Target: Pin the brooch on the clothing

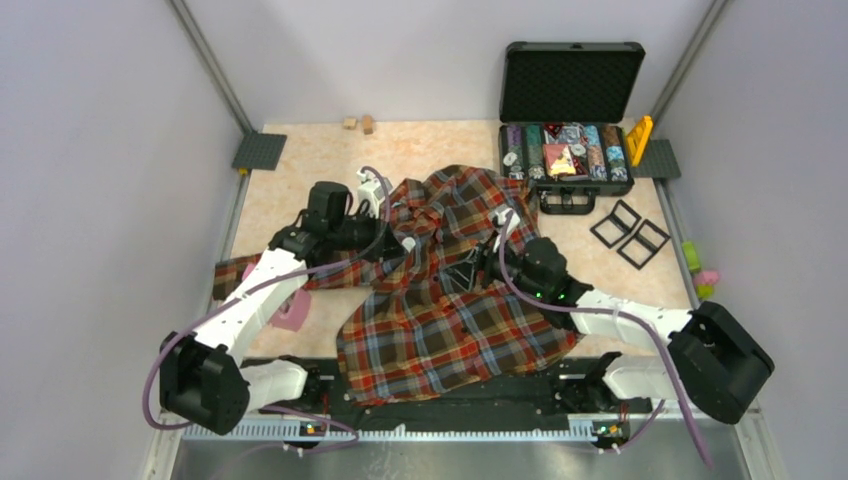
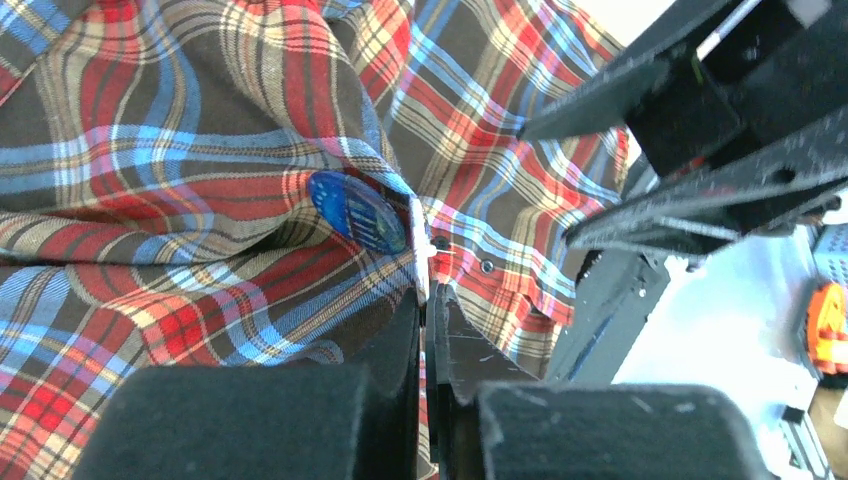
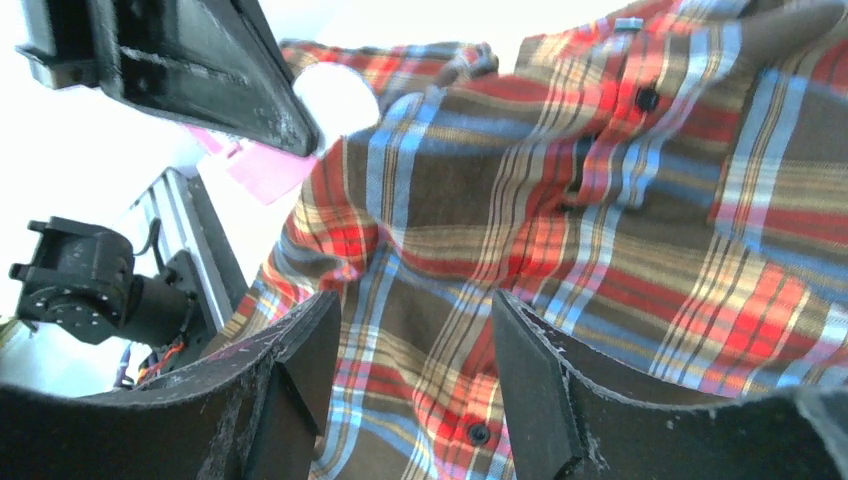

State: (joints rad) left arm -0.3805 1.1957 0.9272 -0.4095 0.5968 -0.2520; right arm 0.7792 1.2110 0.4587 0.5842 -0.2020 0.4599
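Shirt (image 1: 450, 300) lies crumpled mid-tabletop (image 1: 300, 160), hem at the near edge. Brooch (image 2: 357, 210) sits in the tips of my left tool (image 2: 428, 300), over the shirt, which I read as pinched together on the brooch's edge. Right tool (image 3: 415, 330) spread apart over the plaid.

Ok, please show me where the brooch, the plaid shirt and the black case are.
brooch (image 2: 357, 212), left wrist view, on its blue face.
plaid shirt (image 1: 450, 330), top external view, on its lower front panel.
black case (image 1: 572, 80), top external view, on its open lid.
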